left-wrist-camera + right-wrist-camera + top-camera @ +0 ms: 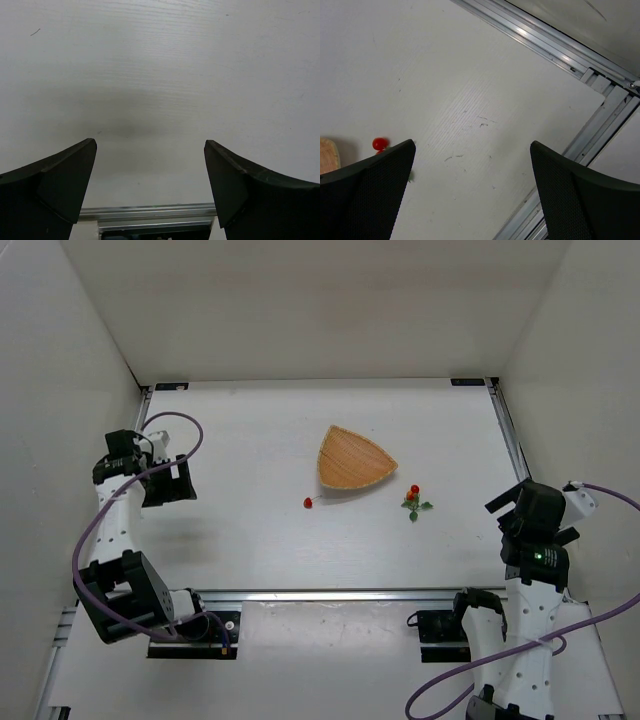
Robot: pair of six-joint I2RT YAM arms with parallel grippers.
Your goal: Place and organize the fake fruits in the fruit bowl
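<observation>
Fake fruits point(414, 498) on table point(250, 440) just outside fruit bowl point(355, 458): 1 red ball point(308, 502) off near-left corner, 1 leafy cluster point(413, 502) off near-right corner, stem toward near edge, closest to right gripper point(470, 150), jaws spread wide; left gripper point(150, 145) likewise spread, well apart.

No words, numbers, labels or signs can be read in any of the views.
</observation>
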